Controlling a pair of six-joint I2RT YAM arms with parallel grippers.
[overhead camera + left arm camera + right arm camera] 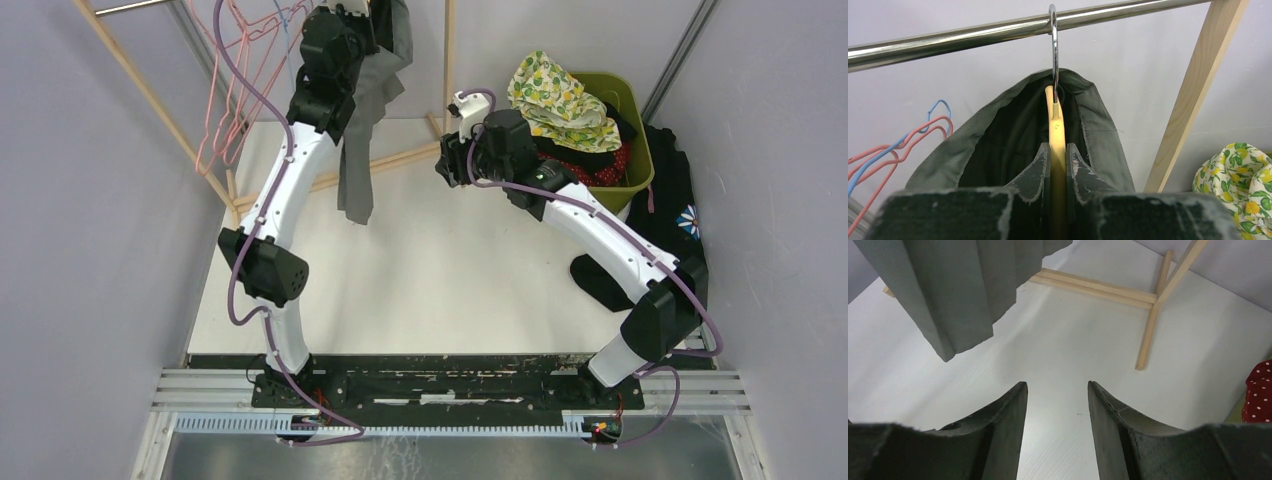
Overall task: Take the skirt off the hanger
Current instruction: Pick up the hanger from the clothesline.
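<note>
The left gripper (1057,150) is up at the steel rail (948,42), its jaws pressed narrow on the wooden hanger (1056,120), one on each flat face. Directly above them the hanger's metal hook (1053,45) sits over the rail. The grey-green skirt (1100,140) wraps both sides of those jaws, its waistband arching over the hanger's neck just above the fingertips, and its length hangs below them toward the counter (1058,340).

The right gripper (1056,386) hovers well above the counter with its jaws wide apart and nothing between them. The skirt's hem hangs ahead of them and to the left, well apart and clear of the counter.

The skirt looks like light, finely ribbed woven cloth: soft, limp, and likely to fold and slide rather than hold a shape. It should not be fragile, but the waistband probably grips the hanger's shoulders, so a pull on the hem alone may drag the hanger instead. A better hold is likely a doubled fold near the waistband, beside the left jaws, while those jaws brace the stiff hanger.
</note>
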